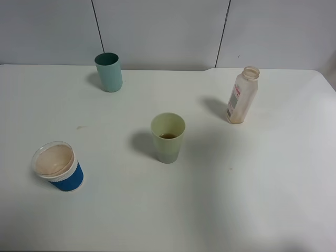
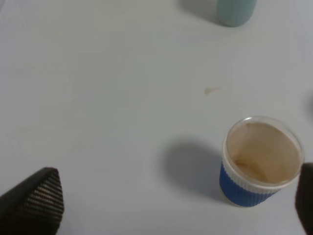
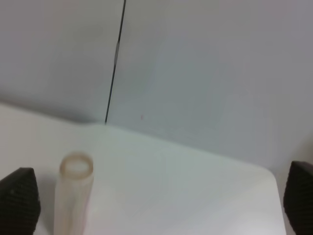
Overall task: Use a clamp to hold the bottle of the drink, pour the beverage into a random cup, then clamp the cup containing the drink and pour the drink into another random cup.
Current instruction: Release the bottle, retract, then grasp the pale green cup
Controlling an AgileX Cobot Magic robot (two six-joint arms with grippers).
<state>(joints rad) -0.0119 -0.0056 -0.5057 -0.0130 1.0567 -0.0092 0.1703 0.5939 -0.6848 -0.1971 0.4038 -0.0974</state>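
The bottle (image 1: pixel 242 95) stands upright and uncapped at the table's back right; the right wrist view shows it (image 3: pixel 73 196) from a distance. The pale yellow-green cup (image 1: pixel 168 137) sits mid-table with a little brown beverage (image 1: pixel 168 136) at its bottom. The teal cup (image 1: pixel 108 72) stands at the back left, its base showing in the left wrist view (image 2: pixel 234 11). Neither arm appears in the exterior high view. My left gripper (image 2: pixel 171 205) is open above the table, holding nothing. My right gripper (image 3: pixel 159 200) is open and empty, well short of the bottle.
A squat white cup with a blue sleeve (image 1: pixel 58 166) stands at the front left, close to my left gripper's fingers (image 2: pixel 259 161). A small brown stain (image 2: pixel 211 90) marks the white table (image 1: pixel 252 199). A grey panelled wall (image 1: pixel 168 26) runs behind the table.
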